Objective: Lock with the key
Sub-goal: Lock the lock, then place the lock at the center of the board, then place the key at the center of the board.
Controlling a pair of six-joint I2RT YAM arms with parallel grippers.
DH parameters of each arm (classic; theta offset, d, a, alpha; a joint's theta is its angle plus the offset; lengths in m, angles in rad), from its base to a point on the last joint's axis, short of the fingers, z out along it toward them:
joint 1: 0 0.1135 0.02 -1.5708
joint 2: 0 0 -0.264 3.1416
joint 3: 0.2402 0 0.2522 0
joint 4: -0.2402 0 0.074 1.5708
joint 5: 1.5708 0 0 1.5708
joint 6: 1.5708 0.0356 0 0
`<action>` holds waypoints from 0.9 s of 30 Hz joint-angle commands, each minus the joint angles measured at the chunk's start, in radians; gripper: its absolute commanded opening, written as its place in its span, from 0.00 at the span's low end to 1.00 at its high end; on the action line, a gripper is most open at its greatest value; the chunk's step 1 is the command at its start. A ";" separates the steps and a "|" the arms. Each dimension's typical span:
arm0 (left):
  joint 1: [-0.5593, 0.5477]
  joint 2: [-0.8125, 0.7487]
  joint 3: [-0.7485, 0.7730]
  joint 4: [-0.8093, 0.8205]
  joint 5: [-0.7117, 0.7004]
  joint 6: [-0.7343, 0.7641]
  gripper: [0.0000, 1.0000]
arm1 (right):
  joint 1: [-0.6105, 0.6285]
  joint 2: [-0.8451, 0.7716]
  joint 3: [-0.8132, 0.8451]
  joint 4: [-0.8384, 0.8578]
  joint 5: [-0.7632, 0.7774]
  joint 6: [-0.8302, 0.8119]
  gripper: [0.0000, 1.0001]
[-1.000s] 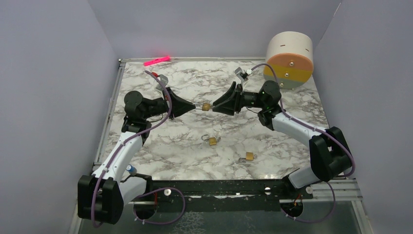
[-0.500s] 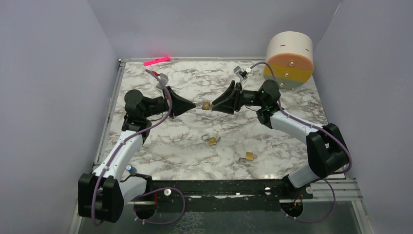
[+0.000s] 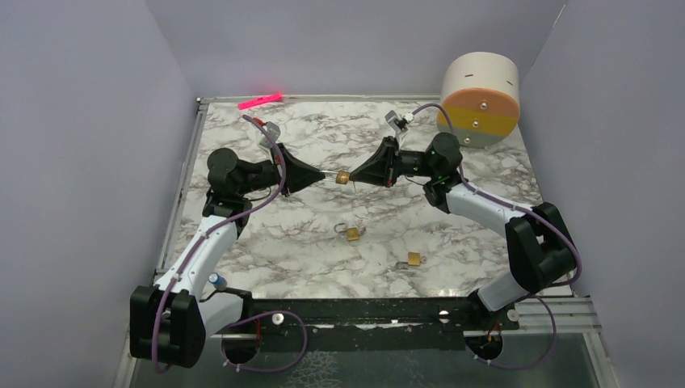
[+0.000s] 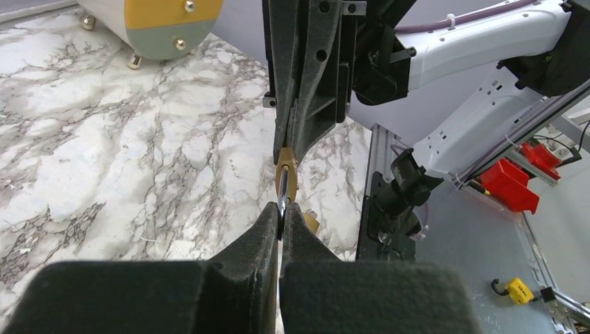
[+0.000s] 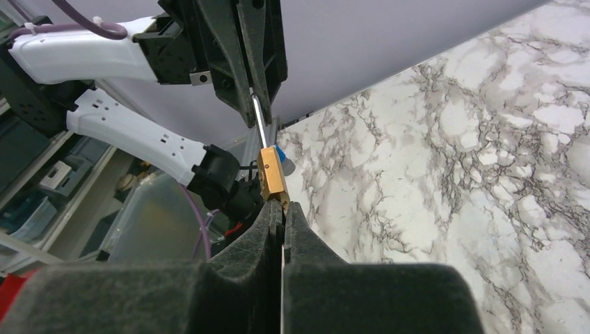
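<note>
From above, the padlock (image 3: 342,176) is seen between left end effector (image 3: 322,175) and right end effector (image 3: 354,178), over the counter (image 3: 283,250); at the left wrist, the padlock's shackle is gripped, its body beyond the fingertips; at the right, the gripper is on the key, so gentle, coaxial turning is advised.

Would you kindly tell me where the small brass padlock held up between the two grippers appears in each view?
Top external: small brass padlock, near picture centre.
Left wrist: padlock centre, just beyond left gripper.
Right wrist: padlock near centre, at right gripper.
Shared landmark: white marbled tabletop.
</note>
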 commanded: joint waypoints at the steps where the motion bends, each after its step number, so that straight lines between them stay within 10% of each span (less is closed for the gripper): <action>1: 0.005 -0.001 0.034 0.031 0.012 0.013 0.00 | 0.006 0.008 0.026 0.026 -0.024 -0.006 0.01; 27: 0.169 -0.057 -0.012 0.054 -0.179 -0.046 0.00 | -0.087 -0.133 -0.304 0.093 0.066 0.024 0.01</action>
